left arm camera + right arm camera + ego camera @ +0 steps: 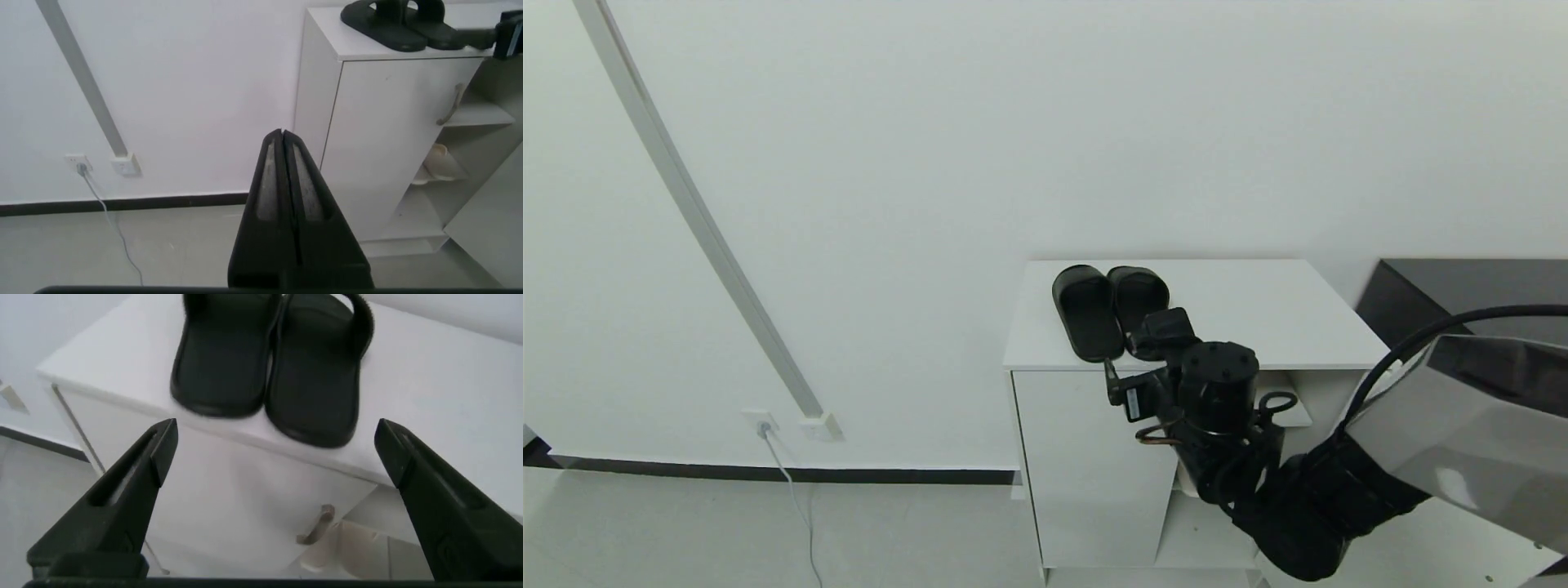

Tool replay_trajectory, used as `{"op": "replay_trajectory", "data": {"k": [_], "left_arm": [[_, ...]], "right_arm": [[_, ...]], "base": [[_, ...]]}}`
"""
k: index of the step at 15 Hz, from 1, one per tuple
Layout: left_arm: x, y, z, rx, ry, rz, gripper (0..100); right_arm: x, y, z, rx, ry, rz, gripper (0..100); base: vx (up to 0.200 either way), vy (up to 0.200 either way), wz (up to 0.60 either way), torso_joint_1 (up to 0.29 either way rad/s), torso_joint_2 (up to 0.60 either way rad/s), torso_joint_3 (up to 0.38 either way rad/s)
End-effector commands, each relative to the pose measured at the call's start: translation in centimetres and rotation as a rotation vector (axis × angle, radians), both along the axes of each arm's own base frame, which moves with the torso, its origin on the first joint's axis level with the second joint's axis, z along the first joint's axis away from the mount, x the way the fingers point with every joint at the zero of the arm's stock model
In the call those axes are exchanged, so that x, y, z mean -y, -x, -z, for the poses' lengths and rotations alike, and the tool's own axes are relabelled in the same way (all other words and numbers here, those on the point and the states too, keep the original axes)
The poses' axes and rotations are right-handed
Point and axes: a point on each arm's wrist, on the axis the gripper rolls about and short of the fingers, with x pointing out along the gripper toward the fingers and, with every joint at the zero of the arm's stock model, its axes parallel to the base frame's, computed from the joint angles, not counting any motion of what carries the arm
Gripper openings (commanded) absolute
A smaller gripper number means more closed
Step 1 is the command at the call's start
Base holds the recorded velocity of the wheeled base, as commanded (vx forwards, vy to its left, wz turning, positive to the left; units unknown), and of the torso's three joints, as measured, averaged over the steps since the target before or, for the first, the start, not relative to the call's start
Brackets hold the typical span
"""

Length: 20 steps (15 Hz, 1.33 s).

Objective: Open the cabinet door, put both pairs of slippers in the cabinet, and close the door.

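Observation:
A pair of black slippers (pixel 1107 310) lies side by side on top of the white cabinet (pixel 1258 310), heels near its front edge. My right gripper (pixel 1156 351) hovers just in front of that edge, below the heels. In the right wrist view it (pixel 276 433) is open, and the black slippers (pixel 274 363) lie beyond its fingers. The cabinet's left door (pixel 1094 465) is closed, with a handle (pixel 449 106) at its edge. The right side stands open and a light slipper (pixel 441 163) rests on a shelf inside. My left gripper (pixel 282 196) is shut on nothing, low and to the left of the cabinet.
A wall socket with a hanging cable (pixel 764 425) and a slanted wall duct (pixel 694 212) are left of the cabinet. A dark piece of furniture (pixel 1462 294) stands to its right. Bare floor (pixel 768 531) stretches to the left.

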Motion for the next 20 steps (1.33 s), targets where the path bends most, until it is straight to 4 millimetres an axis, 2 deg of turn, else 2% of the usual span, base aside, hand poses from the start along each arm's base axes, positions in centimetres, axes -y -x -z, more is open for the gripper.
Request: {"op": "replay_trajectory", "data": {"k": [1, 4, 5, 9, 14, 16, 20], "left_arm": [[0.0, 0.0, 0.0, -0.002, -0.001, 0.001, 0], [0.0, 0.0, 0.0, -0.002, 0.001, 0.001, 0], [0.0, 0.0, 0.0, -0.002, 0.001, 0.001, 0], [0.0, 0.0, 0.0, -0.002, 0.001, 0.001, 0], [0.0, 0.0, 0.0, -0.002, -0.001, 0.001, 0], [0.0, 0.0, 0.0, -0.002, -0.001, 0.001, 0], [0.0, 0.0, 0.0, -0.002, 0.001, 0.001, 0]], "right_arm": [[0.4, -0.2, -3.8, 0.037, -0.096, 0.012, 100], [0.6, 0.7, -5.5, -0.072, -0.138, 0.007, 100], [0.4, 0.8, -5.6, -0.079, -0.145, 0.006, 100], [0.0, 1.0, -5.3, -0.097, -0.147, -0.004, 100], [-1.1, 1.5, -2.5, -0.157, -0.103, -0.025, 100], [-1.9, 0.7, -0.1, -0.196, -0.088, -0.032, 100], [-2.7, -2.1, 1.5, -0.157, -0.106, -0.017, 100]], "base": [[0.000, 0.000, 0.00, 0.000, 0.00, 0.000], [0.000, 0.000, 0.00, 0.000, 0.00, 0.000], [0.000, 0.000, 0.00, 0.000, 0.00, 0.000], [0.200, 0.000, 0.00, -0.006, 0.00, 0.004], [0.200, 0.000, 0.00, 0.011, 0.00, 0.003], [0.200, 0.000, 0.00, 0.000, 0.00, 0.002], [0.000, 0.000, 0.00, 0.000, 0.00, 0.000]]}}
